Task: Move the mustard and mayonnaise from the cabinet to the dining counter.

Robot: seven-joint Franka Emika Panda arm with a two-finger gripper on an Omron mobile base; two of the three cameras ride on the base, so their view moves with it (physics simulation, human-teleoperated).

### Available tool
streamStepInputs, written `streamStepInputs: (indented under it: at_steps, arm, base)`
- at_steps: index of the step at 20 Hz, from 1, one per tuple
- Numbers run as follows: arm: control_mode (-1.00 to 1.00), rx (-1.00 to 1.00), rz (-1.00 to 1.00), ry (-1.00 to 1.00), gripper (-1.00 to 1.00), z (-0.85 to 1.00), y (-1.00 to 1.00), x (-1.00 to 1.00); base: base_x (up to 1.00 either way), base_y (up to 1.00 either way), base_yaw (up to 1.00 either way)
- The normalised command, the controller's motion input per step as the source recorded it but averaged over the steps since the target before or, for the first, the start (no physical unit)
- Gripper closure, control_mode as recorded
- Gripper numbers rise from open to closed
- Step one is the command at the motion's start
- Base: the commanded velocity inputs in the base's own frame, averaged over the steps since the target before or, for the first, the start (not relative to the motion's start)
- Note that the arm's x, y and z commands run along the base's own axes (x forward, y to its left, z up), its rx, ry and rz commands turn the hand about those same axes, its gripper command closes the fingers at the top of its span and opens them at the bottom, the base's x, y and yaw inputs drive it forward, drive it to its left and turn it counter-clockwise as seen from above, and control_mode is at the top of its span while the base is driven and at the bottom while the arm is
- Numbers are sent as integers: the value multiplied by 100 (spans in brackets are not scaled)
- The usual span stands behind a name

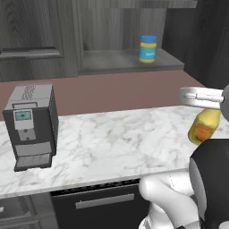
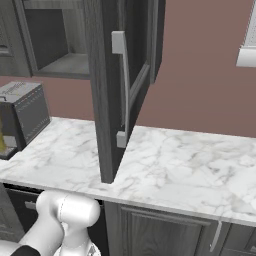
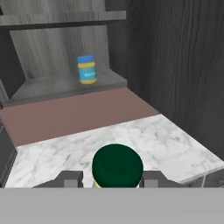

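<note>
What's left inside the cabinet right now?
On the cabinet shelf stands the mayonnaise, upright and alone. The mustard is out, held in the gripper above the marble worktop. The cabinet's upper part is only partly visible.

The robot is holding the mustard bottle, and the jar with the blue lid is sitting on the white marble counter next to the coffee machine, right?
Not quite. The gripper does hold the mustard, but the mayonnaise, the jar with the blue lid, stands on the shelf inside the open cabinet, not on the marble worktop by the coffee machine. The left base view shows it.
</note>
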Motion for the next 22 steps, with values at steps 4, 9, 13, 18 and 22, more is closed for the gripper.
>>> streamStepInputs:
  at_steps: [4, 9, 13, 18, 22]
  arm:
    - [100, 0, 0, 0, 100, 0, 0, 0]
    - [100, 0, 0, 0, 100, 0, 0, 0]
    - [100, 0, 0, 0, 100, 0, 0, 0]
    - [100, 0, 0, 0, 100, 0, 0, 0]
    - [100, 0, 0, 0, 100, 0, 0, 0]
  base:
    - [-43, 3, 0]
    - [-97, 23, 0]
    - [-100, 34, 0]
    - [-74, 27, -9]
    - [-6, 4, -56]
